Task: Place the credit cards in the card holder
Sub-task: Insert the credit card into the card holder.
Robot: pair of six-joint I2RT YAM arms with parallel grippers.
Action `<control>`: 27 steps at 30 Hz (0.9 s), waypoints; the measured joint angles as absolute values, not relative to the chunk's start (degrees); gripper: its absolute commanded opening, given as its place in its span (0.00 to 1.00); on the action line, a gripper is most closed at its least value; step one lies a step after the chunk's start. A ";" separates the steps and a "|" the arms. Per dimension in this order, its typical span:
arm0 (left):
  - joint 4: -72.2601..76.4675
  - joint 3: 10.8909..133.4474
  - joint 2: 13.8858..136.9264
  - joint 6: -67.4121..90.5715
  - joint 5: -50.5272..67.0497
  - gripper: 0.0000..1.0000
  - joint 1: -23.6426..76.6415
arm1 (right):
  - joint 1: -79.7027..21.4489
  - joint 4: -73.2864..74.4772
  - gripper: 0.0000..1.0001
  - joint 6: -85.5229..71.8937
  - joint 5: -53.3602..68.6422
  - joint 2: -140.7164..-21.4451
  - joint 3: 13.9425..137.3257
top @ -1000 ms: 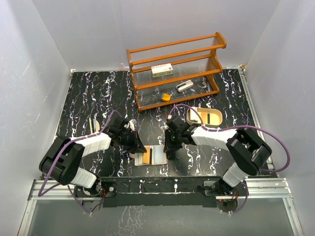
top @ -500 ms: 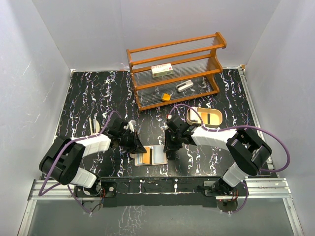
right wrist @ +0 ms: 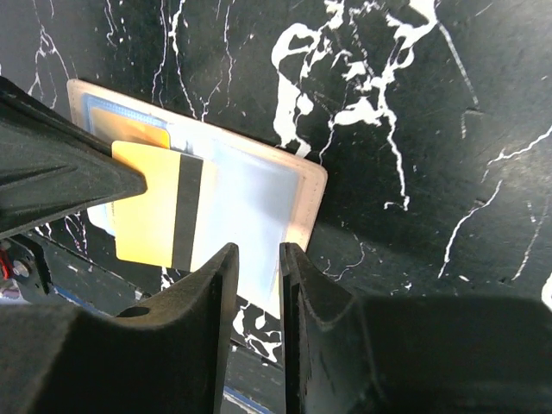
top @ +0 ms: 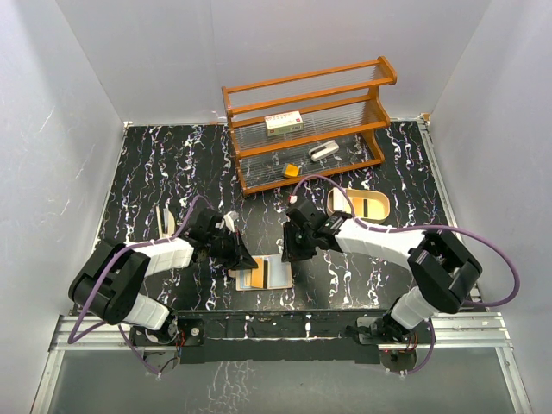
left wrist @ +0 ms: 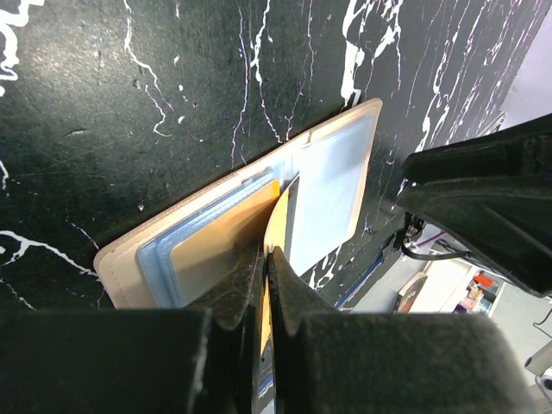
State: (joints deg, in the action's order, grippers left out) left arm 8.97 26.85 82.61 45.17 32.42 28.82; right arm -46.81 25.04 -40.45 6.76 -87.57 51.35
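Overhead view of a black, white-veined counter (top: 155,164), with two robot arms reaching in from the bottom edge. In the lower centre of the frame a tan card holder (top: 274,274) lies open and flat, inner faces up, between the two claws. The left claw (top: 244,259) sits over the holder's left half. The right claw (top: 288,256) is at its upper right corner.

In the left wrist view, the left claw's fingers are pinched together on an orange-yellow card (left wrist: 280,216) — held on edge and tilted, with its far end over the holder's centre fold. A second orange card (left wrist: 216,246) already sits in the pale blue pocket of one half, at the lower left of the frame. The other half shows a clear, pale window.

In the right wrist view, the held card shows a dark stripe along one side and hangs over the pocket half, partly covering the pocketed card. The right claw's fingers (right wrist: 226,293) stand a narrow gap apart with nothing between them, over the edge of the window half.

Behind, at upper centre of the overhead frame, stands a wooden shelf rack (top: 306,86). A white box with red print (top: 284,122) is on its middle level and a small orange block (top: 291,171) is at its lowest. An oval tin tray (top: 341,200) lies just right of centre, near the right arm.
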 measured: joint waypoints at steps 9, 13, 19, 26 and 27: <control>11.33 25.80 82.61 46.30 33.01 0.00 28.82 | -48.07 23.73 0.18 -42.00 6.96 -90.13 51.22; 15.90 23.24 82.37 48.56 33.54 0.00 28.71 | -48.29 23.38 0.17 -42.11 6.44 -92.16 50.59; 19.66 21.52 82.35 50.52 33.67 0.00 28.60 | -48.38 21.82 0.16 -42.33 6.26 -92.16 49.50; 20.21 21.26 81.76 51.16 32.23 0.00 28.62 | -48.40 20.58 0.16 -42.94 6.11 -91.53 48.47; 20.56 21.15 81.69 51.24 31.99 0.00 28.62 | -48.42 20.58 0.16 -42.98 6.07 -91.53 48.47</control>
